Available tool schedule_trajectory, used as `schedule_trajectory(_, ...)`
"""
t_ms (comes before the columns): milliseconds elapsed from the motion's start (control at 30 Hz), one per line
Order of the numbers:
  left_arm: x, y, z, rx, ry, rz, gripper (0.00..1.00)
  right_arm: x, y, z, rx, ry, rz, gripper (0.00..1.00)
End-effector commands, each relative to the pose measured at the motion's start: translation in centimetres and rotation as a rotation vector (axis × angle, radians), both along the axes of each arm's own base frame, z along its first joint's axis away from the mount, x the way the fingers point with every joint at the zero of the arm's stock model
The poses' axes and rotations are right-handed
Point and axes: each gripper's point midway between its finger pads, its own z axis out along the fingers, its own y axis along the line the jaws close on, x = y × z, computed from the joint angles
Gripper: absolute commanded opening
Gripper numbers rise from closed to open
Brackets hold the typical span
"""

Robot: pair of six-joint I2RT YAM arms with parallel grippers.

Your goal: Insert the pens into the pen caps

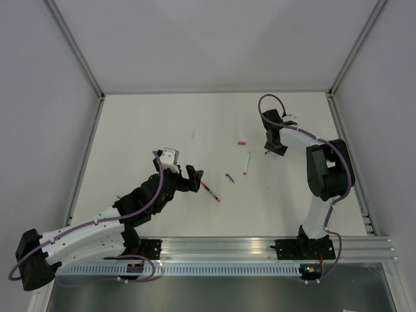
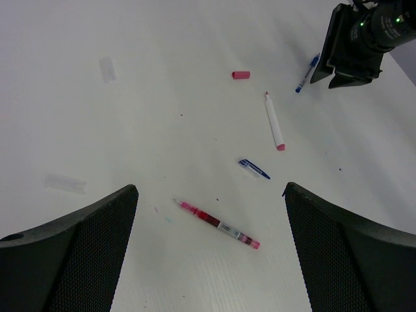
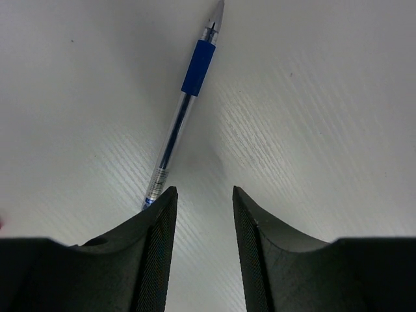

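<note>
Top view: I am reading the left gripper (image 1: 193,177) as sitting high over the middle-left of the tabletop (image 1: 143,130), with its fingers spread wide. The red pen (image 1: 210,191) is lying just to its right, apart from it. A dark blue cap (image 1: 229,177) is lying a little farther right. Next comes the whitish pen (image 1: 247,162) with a red end, and the red cap (image 1: 241,141) is lying on the far side of that. The right gripper (image 1: 273,151) is pointing down at the tabletop on the right, near the whitish pen.

Left wrist view: I am seeing both fingers (image 2: 78,260) standing wide apart with nothing clamped. The red pen (image 2: 218,224) is lying flat just beyond their tips, untouched. Beyond it are the dark blue cap (image 2: 254,169), the whitish pen (image 2: 273,121) and the red cap (image 2: 240,75), all apart from one another. A blue pen (image 2: 307,73) is lying at the far right, just beside the right gripper (image 2: 348,52).

Right wrist view: I am seeing the fingers (image 3: 153,260) standing apart, with only bare tabletop in the gap. The blue pen (image 3: 183,110) is lying flat outside the gap, on the left of this view. Its near end is disappearing behind one fingertip, and I cannot tell whether they are touching.
</note>
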Motion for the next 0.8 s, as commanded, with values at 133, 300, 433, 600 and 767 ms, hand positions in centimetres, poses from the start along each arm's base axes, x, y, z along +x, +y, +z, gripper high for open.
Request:
schedule_trajectory(133,0.1,-0.4,0.8,-0.022,-0.019,-0.011,0.99,2.5,0.5,5.0,0.073,-0.198,-0.074,0.47)
schedule_trajectory(300,0.1,-0.5,0.8,-0.021,-0.017,-0.014,0.99,3.5,1.0,4.3,0.085,-0.164,-0.071,0.48)
schedule_trajectory(433,0.1,-0.5,0.7,-0.014,-0.019,-0.011,0.99,3.8,0.9,3.0,0.076,-0.124,-0.088,0.48)
schedule_trajectory(600,0.1,-0.7,0.4,-0.01,-0.012,-0.019,0.99,4.1,0.7,2.2,0.066,-0.124,-0.091,0.48)
schedule_trajectory(767,0.1,-0.8,0.5,-0.009,-0.011,-0.019,0.99,3.5,0.3,0.2,0.049,-0.077,-0.103,0.48)
